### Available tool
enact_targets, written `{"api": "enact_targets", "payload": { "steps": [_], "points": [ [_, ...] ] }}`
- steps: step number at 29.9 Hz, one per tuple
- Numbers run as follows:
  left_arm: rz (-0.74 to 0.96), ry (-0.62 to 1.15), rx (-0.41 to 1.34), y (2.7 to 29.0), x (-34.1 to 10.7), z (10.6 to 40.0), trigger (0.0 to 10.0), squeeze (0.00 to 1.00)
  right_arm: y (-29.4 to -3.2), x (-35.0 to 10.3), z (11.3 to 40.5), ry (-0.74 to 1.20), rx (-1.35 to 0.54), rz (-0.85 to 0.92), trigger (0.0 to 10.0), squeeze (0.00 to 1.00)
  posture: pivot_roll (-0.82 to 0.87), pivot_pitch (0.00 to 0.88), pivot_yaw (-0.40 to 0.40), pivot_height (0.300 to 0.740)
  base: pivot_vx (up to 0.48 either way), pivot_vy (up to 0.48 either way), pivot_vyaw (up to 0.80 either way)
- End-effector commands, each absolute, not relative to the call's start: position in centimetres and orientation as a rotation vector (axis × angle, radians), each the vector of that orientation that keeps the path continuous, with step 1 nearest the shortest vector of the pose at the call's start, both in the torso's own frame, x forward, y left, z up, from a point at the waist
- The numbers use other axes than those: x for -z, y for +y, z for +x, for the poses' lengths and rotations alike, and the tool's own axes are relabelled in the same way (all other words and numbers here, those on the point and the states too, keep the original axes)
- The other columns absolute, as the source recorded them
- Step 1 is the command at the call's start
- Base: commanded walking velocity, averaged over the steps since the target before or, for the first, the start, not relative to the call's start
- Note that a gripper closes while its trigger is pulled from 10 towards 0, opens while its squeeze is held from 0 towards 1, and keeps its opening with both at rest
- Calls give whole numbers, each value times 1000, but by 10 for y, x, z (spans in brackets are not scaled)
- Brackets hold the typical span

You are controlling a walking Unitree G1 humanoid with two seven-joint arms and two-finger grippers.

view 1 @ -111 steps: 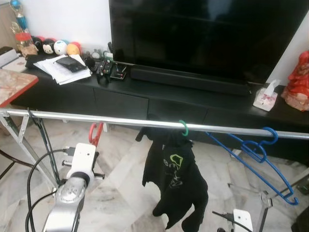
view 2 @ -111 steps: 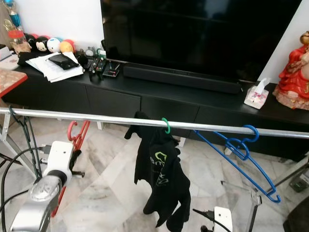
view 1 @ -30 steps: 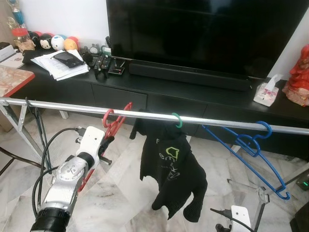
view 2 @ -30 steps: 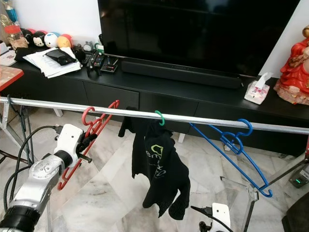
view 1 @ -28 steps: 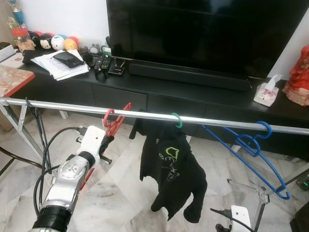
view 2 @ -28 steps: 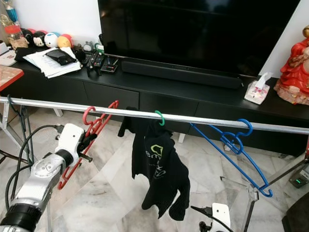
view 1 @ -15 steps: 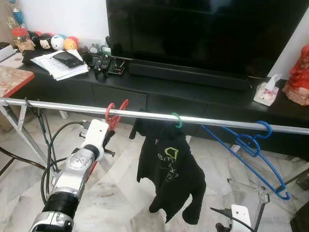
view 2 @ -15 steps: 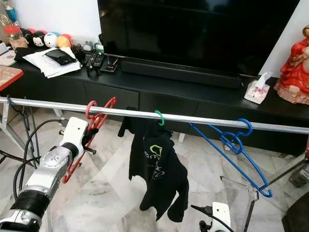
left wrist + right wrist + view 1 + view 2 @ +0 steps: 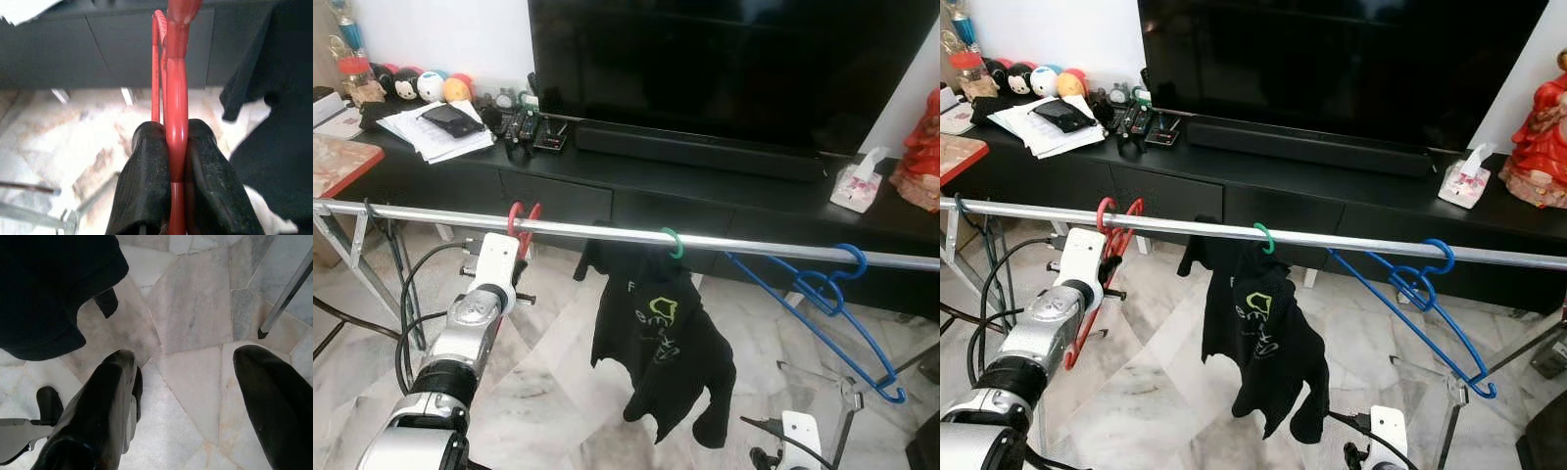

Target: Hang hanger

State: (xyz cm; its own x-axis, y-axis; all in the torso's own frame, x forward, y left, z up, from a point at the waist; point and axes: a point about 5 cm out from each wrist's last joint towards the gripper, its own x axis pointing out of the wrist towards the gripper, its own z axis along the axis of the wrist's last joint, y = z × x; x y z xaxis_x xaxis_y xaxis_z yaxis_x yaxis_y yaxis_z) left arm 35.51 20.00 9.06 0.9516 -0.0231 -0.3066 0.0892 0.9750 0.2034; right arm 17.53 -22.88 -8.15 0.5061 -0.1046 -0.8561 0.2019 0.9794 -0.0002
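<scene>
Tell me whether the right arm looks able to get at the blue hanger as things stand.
Probably yes: the right pincer hangs open and empty low over the floor, and the blue hanger hangs above on that side, nothing between.

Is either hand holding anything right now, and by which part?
The left hand grips the red hanger on a thin bar of its frame below the hook, which is at the silver rail. The right hand is open and holds nothing.

Red hanger between black fingers; silver rail; black shirt, green print; blue hanger.
</scene>
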Motion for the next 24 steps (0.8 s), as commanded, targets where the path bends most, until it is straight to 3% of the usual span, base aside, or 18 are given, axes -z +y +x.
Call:
{"api": "enact_targets", "payload": {
  "steps": [1, 14, 15, 16, 24],
  "points": [
    [228, 332, 76, 196, -87, 356, 10000, 0, -229, 81, 176, 1017, 194, 112, 10000, 0, 63, 0, -57, 740, 0, 0, 0],
    [217, 301, 89, 194, -81, 350, 10000, 0, -228, 82, 175, 1019, 193, 113, 10000, 0, 63, 0, -56, 740, 0, 0, 0],
    [212, 290, 79, 195, -82, 350, 10000, 365, -229, 82, 175, 1019, 193, 113, 10000, 0, 65, 0, -57, 740, 0, 0, 0],
    [209, 281, 71, 196, -83, 350, 10000, 980, -229, 82, 175, 1018, 193, 112, 10000, 0, 65, 0, -57, 740, 0, 0, 0],
    [192, 242, 46, 201, -87, 349, 10000, 1000, -229, 81, 175, 1017, 191, 110, 10000, 0, 69, 0, -63, 740, 0, 0, 0]
  ]
}}
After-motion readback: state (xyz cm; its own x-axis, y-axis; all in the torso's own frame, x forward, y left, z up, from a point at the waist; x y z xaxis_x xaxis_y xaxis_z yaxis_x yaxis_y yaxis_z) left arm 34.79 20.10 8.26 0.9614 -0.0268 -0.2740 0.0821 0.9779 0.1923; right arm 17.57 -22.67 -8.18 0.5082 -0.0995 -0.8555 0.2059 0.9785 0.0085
